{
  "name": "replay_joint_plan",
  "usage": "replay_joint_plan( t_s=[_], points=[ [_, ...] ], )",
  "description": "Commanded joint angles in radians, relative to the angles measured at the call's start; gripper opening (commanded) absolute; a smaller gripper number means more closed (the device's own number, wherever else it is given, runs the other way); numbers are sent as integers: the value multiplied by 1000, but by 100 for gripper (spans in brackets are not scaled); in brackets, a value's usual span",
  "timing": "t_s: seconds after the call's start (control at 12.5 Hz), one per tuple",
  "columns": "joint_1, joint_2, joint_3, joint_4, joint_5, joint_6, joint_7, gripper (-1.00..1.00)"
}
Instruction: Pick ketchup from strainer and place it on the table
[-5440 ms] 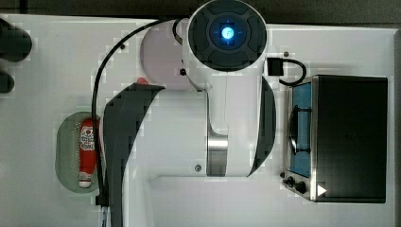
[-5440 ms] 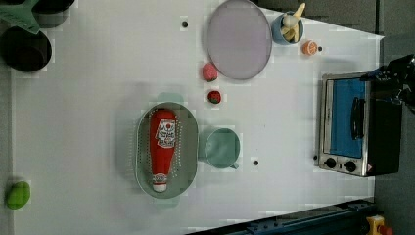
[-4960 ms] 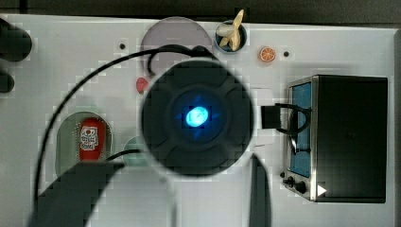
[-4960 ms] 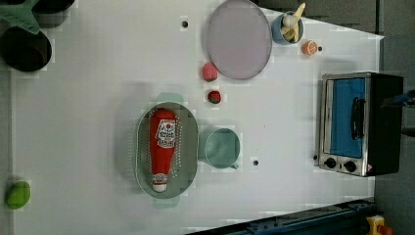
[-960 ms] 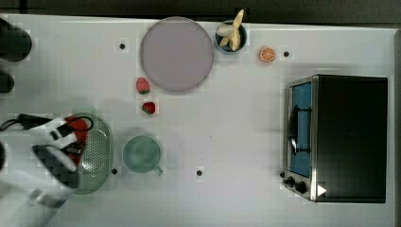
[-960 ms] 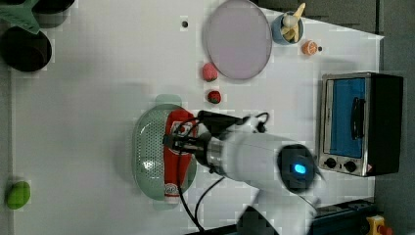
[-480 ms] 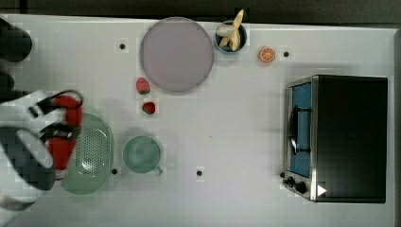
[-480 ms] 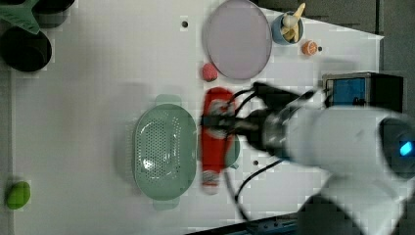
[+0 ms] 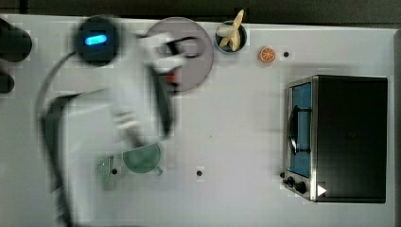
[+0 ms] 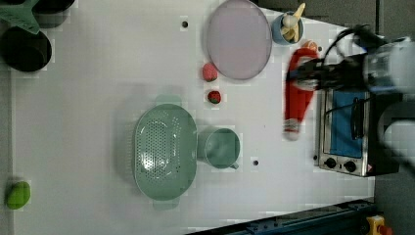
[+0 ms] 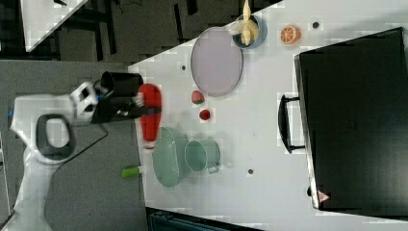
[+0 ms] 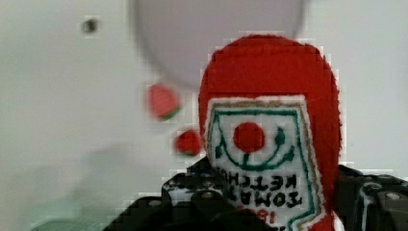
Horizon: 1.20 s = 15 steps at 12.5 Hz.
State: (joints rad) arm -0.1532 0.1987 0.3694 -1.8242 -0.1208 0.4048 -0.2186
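Tool (image 11: pixel 144 111) pinched the ketchup (image 10: pixel 298 93) mid-body, airborne clear of the strainer (image 10: pixel 165 152); bottle could slip or topple onto the strawberries (image 10: pixel 210 72) at release.

We are seeing an arm (image 11: pixel 43 144) with a smooth white shell and a dark grey oval panel set into one link. A round black cap carrying a glowing blue light (image 9: pixel 96 39) is sitting on one joint. The hand (image 11: pixel 115 108) is black, and a thin black cable (image 10: pixel 350 36) is looping along it.
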Motion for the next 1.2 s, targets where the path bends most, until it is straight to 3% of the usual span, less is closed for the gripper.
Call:
replay_joint_plan(
  t_s=[0.08, 0.32, 0.56, 1.2],
  points=[
    [-63, -7, -101, 9, 0, -5, -217, 19],
    [-70, -7, -189, -27, 0, 4, -234, 19],
    [-70, -7, -232, -129, 0, 125, -234, 19],
    [-66, 4, -211, -451, 0, 433, -234, 19]
  ],
)
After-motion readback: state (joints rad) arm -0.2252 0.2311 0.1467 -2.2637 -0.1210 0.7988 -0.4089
